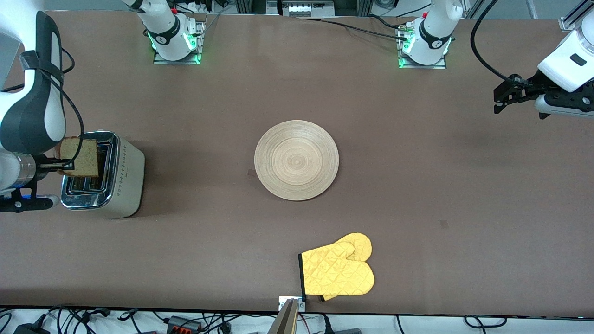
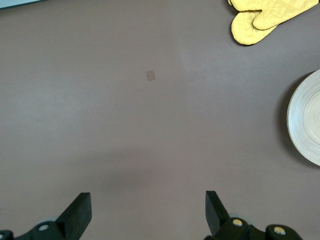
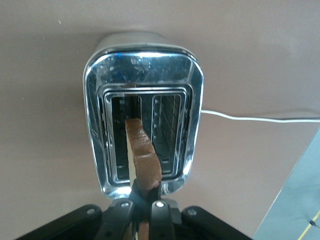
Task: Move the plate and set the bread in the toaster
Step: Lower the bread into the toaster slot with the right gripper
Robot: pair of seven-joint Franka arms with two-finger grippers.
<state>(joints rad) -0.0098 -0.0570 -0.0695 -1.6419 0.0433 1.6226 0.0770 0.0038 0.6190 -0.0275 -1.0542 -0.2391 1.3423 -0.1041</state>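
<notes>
Holding the bread (image 1: 80, 157) up on its edge, the right gripper (image 1: 65, 164) hangs over the toaster (image 1: 104, 174), with its fingers pressed tight on the upper end of the slice. In the right wrist view the bread (image 3: 142, 155) is lined up over one of the two slots, and its upper end sits between the fingers (image 3: 159, 212); I cannot tell if the slice is already dipping into the slot. The toaster (image 3: 145, 115) has a shiny top and pale sides, and its white cord (image 3: 250, 118) runs away across the table. It stands at the right arm's end of the table (image 1: 417, 185). The plate (image 1: 296, 160) lies flat in the middle of the table, with nothing on it, well apart from the toaster. A yellow oven mitt (image 1: 338, 271) lies nearer to the front camera than the plate, close to the table's edge. The left gripper (image 1: 503, 98) waits in the air over the left arm's end of the table, with its fingers (image 2: 77, 215) spread wide and nothing between them. Its wrist view shows bare table, the mitt (image 2: 265, 17) and an edge of the plate (image 2: 306, 120).
</notes>
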